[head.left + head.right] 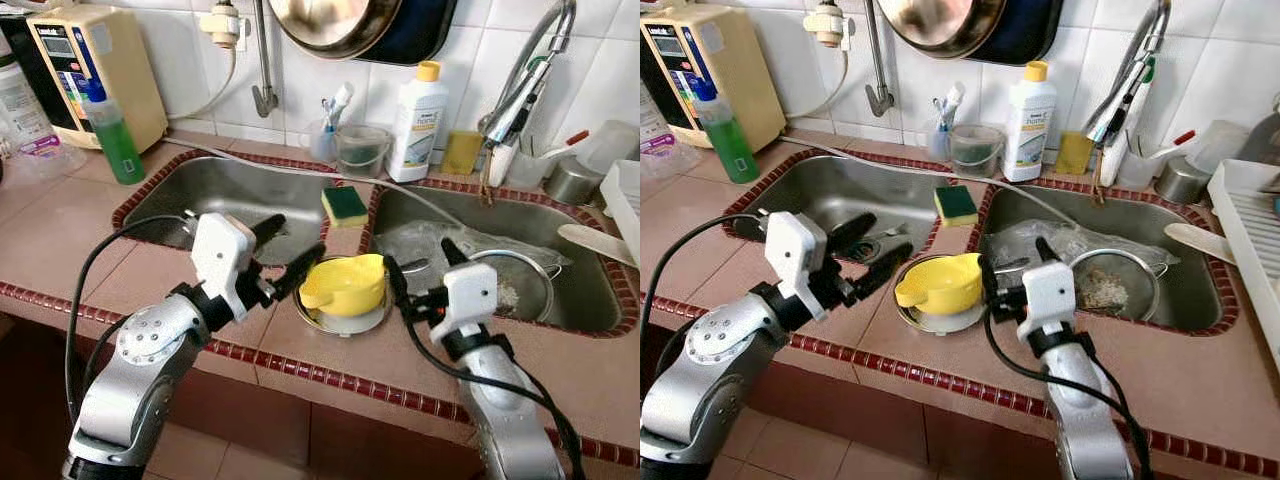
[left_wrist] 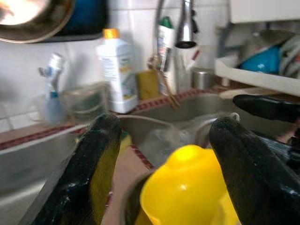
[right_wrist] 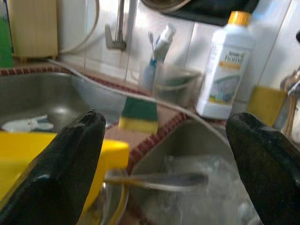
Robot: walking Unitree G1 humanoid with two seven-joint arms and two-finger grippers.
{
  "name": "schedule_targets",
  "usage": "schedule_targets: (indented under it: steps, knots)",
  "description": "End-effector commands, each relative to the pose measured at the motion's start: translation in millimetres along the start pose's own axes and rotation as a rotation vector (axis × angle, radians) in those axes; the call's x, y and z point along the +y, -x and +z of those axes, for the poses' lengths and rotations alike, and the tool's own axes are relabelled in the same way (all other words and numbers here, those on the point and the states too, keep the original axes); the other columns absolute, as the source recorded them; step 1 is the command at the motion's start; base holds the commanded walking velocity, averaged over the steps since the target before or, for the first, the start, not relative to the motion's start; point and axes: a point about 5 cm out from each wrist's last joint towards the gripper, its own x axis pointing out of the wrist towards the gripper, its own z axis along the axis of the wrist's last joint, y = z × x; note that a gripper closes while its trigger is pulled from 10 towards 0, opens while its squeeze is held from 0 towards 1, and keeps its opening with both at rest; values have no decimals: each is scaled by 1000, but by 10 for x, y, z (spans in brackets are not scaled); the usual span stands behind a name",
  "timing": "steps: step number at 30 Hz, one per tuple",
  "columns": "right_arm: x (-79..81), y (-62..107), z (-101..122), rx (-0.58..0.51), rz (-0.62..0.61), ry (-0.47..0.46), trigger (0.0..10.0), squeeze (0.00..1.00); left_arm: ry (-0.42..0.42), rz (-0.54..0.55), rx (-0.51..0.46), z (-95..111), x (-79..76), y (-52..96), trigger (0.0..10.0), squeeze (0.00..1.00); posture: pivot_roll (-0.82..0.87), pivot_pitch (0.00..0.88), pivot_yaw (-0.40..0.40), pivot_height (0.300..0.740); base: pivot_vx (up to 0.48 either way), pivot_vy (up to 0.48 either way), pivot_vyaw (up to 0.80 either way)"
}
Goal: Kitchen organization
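Both my tools, left tool (image 1: 285, 250) and right tool (image 1: 420, 268), spread beside the yellow bowl (image 1: 345, 283) on the bench (image 1: 120, 270); probably nothing sorted yet.

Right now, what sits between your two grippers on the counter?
The yellow container, resting in a round metal dish, lies between the open left gripper and the open right gripper, seen in the left eye view.
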Motion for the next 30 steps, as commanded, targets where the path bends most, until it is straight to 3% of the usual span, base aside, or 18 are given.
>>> schedule_targets:
  steps: [1, 10, 16, 21, 23, 30]
  knots:
    - [5, -18, 99, -45, 2, 12, 10000, 0, -11, -47, 11, 5, -53, -10, 10000, 0, -111, 24, 24, 740, 0, 0, 0]
    - [53, 198, 140, -116, 24, -20, 10000, 0, -61, -154, 92, -149, -35, -42, 10000, 0, -133, 24, 42, 740, 0, 0, 0]
    - [75, 344, 147, -130, 72, -54, 10000, 0, -65, -150, 150, -286, 45, -87, 10000, 0, -147, 36, 56, 740, 0, 0, 0]
    - [68, 486, 107, -109, 93, -46, 10000, 0, -83, -136, 175, -350, 115, -139, 10000, 0, -165, 45, 73, 740, 0, 0, 0]
    - [46, 631, 46, -69, 112, -42, 10000, 0, -98, -160, 171, -334, 135, -192, 10000, 0, -175, 54, 82, 740, 0, 0, 0]
    - [8, 769, -33, -23, 107, -47, 10000, 0, -133, -262, 161, -271, 127, -289, 10000, 0, -183, 66, 93, 740, 0, 0, 0]
